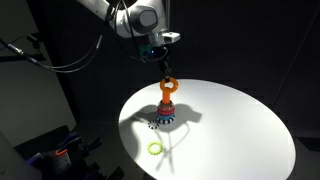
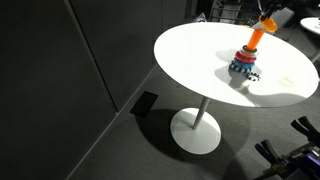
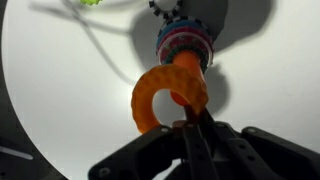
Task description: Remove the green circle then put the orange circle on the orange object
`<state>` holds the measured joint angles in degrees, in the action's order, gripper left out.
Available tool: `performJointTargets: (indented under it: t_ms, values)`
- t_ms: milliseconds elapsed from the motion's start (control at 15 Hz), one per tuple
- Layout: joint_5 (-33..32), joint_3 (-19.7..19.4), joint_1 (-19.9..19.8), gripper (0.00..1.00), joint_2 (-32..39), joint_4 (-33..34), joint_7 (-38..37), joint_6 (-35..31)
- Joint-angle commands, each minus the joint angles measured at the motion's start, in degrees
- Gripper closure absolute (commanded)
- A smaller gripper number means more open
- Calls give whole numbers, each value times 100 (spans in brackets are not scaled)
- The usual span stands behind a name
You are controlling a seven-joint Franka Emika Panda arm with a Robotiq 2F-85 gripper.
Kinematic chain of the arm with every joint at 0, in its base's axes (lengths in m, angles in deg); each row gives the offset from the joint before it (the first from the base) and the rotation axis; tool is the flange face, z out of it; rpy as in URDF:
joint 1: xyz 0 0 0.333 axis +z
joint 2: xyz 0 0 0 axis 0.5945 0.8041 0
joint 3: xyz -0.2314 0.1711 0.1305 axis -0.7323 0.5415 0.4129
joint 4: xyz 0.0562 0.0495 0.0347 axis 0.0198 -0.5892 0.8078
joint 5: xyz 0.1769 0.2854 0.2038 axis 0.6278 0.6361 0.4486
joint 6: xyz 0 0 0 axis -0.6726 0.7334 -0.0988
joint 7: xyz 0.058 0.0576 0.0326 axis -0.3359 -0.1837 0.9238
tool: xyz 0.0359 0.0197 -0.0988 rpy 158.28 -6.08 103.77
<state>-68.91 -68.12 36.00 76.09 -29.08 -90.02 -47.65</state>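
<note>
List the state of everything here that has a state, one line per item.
gripper: shut, pinching the orange ring's rim.
orange ring: held on edge right over the tower, not yet seated; contact cannot be told.
stacking tower: upright on the table, orange piece on top.
yellow-green ring: off the tower, lying flat on the table.
</note>
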Motion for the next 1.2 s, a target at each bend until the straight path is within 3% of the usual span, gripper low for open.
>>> performJointTargets:
  t_ms: [0, 1133]
  values:
    - [81, 7, 67, 96, 250, 375, -67, 347]
    - [125, 4, 217, 96, 674, 919, -41, 837]
